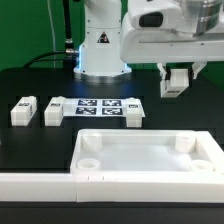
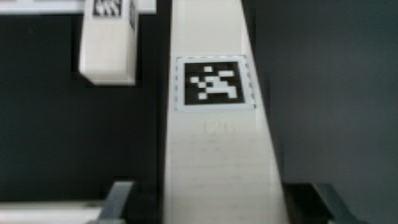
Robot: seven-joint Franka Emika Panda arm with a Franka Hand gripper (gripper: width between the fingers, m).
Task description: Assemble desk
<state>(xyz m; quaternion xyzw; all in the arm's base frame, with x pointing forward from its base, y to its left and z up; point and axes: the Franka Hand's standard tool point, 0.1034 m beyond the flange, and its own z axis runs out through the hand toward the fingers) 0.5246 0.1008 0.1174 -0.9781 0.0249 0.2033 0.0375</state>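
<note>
The gripper hangs in the upper part of the frame, toward the exterior view's right, above the black table. A white piece shows between its tips. The wrist view gives the close look: 1 held leg, a long square-sided white bar, runs straight between the 2 dark fingers. The jaws stand partway in, pressed against the bar's 2 sides, so it is gripped. A black-and-white square tag sits on the face turned to the camera. Just beside it, apart from it, lies a second leg, also white, with a tag at its end.

Over at the exterior view's left, in the middle band of the frame, 2 more short white legs lie side by side: the outer leg and the inner leg, each with a tag on top.

The desk slab fills the lower right of the frame. It is a wide white rectangle, lying flat, with a raised rim and round sockets at its corners, 1 of them the near-left socket. No leg stands in any socket that I can see.

Between the legs and the gripper lies the marker board. A white border rail runs along the bottom edge, touching the slab's near side.
</note>
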